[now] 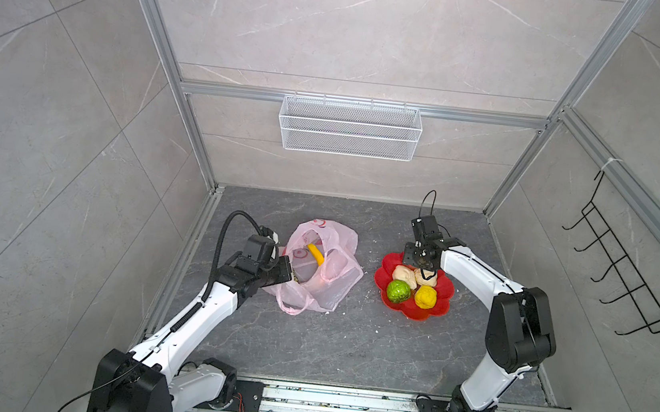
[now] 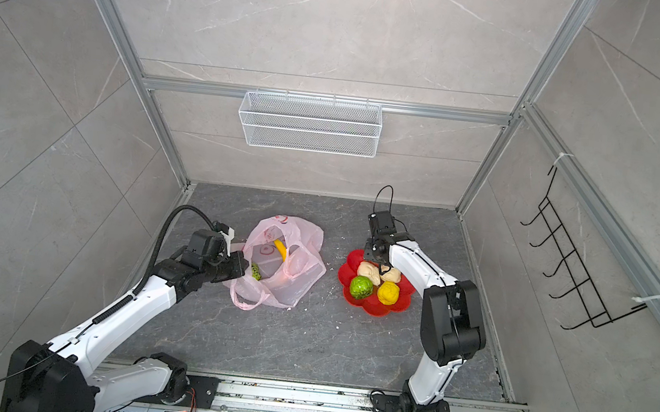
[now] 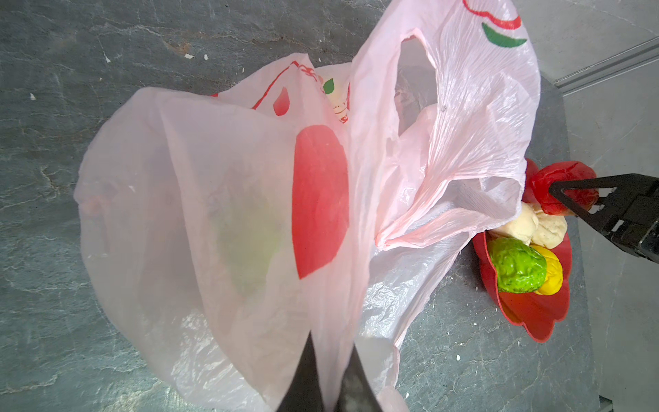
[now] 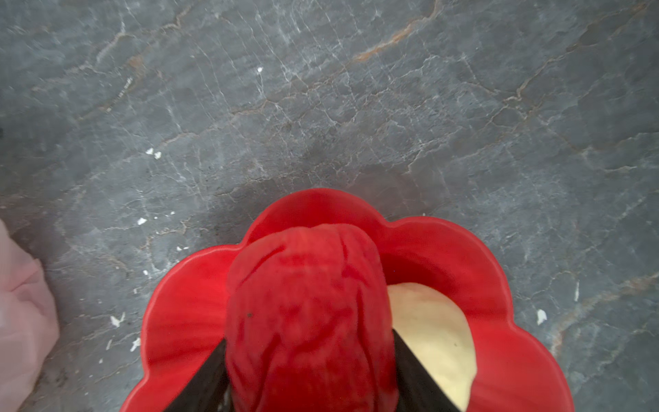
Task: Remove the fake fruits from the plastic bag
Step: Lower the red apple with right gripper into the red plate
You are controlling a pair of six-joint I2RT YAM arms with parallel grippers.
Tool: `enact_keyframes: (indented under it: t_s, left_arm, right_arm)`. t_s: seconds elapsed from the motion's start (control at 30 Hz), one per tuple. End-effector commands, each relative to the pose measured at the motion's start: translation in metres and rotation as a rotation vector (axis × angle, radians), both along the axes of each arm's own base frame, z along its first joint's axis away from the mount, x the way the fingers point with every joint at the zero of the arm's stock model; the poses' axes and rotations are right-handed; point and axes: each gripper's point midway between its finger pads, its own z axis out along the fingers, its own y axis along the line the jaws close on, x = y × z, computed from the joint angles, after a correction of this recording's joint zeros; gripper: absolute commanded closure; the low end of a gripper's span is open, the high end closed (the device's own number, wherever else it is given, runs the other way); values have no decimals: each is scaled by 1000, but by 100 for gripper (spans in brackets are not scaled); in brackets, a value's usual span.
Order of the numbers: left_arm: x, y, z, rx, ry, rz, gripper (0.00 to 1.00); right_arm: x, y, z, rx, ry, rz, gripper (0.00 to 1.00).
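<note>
Dark grey stone-look tabletop (image 1: 347, 342) inside a cell of grey tiled walls and aluminium framing. White wire basket (image 1: 349, 127) hung on the rear rail. Black hook rack (image 1: 621, 279) on the right-hand wall.

Plastic bag (image 1: 324, 286) (image 2: 291, 282) (image 3: 214, 214): lying left of centre on the tabletop, mouth open upward, one loop handle flat on the near side.
- Inside, in both top views: banana (image 1: 316, 254) (image 2: 280, 250), leaning toward the far side of the mouth.
- Inside, at the left edge of the mouth: second green netted ball (image 2: 256, 271) (image 3: 249, 242), only a faint green patch through the film in the left wrist view.

Left gripper (image 1: 288, 271) (image 3: 331, 342): clenched on the bag's left rim, thin pink film pinched between both fingers (image 3: 306, 374) and drawn up toward them.

Red flower-shaped dish (image 1: 434, 310) (image 2: 376, 309) (image 3: 535, 314) (image 4: 445, 249): right of centre, well apart from the bag.
- Near side of the dish: green netted ball (image 1: 398, 291) (image 2: 360, 287) (image 3: 517, 267) and yellow lumpy fruit (image 1: 425, 297) (image 2: 388, 292) (image 3: 552, 283), touching.
- Behind these: two beige lumps (image 1: 406, 275) (image 2: 369, 272) (image 3: 517, 224), side by side.

Right gripper (image 1: 424, 267) (image 4: 309, 337): closed around the red apple (image 4: 306, 303) (image 3: 556, 178), one finger on each flank. Positioned over the far lobes of the dish, just beside a beige lump. Contact between apple and dish: not determinable.
</note>
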Motion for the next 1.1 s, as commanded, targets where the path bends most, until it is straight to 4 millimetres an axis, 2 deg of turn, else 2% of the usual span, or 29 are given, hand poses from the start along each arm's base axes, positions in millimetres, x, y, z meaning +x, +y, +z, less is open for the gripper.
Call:
enact_keyframes:
  t_s: [0.0,0.3,0.67,1.07]
  left_arm:
    - [-1,1,8,4,-19,4,93]
    - [0,2,6,10,-13,6,93]
    - [0,2,4,15,-8,6,93]
    - [-3,4,3,17,-7,11,93]
  right_arm:
    - [12,-4,4,-15,-17,-1,61]
    - [12,-15,-11,-26,20,-28,60]
    - [13,-14,-23,-24,44,-26,52]
    - [13,-14,-19,-19,38,-29,32]
